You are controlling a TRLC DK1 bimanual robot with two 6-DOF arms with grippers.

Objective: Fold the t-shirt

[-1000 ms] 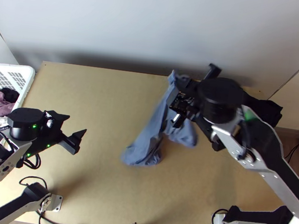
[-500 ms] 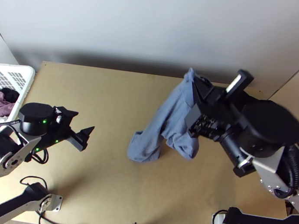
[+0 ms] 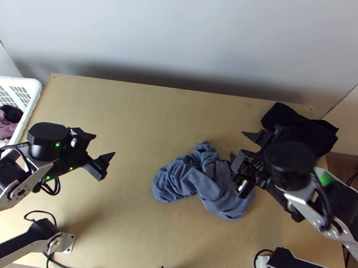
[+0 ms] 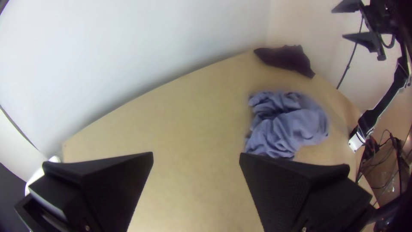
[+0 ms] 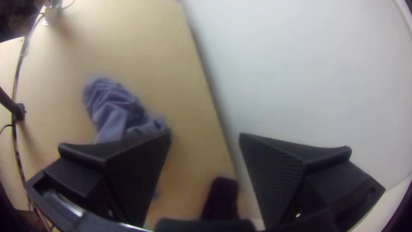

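Widely parted: left tool [image 3: 105, 144]; right tool [image 3: 237, 142].

No text, label or number can be made out.

I see bright, diffuse light on the wall [image 3: 192, 26] and surface [image 3: 114, 110], a soft shadow along the wall's foot. In my right wrist view the cloth [image 5: 112, 105] blurs; both wrist views bend straight edges and darken at corners.
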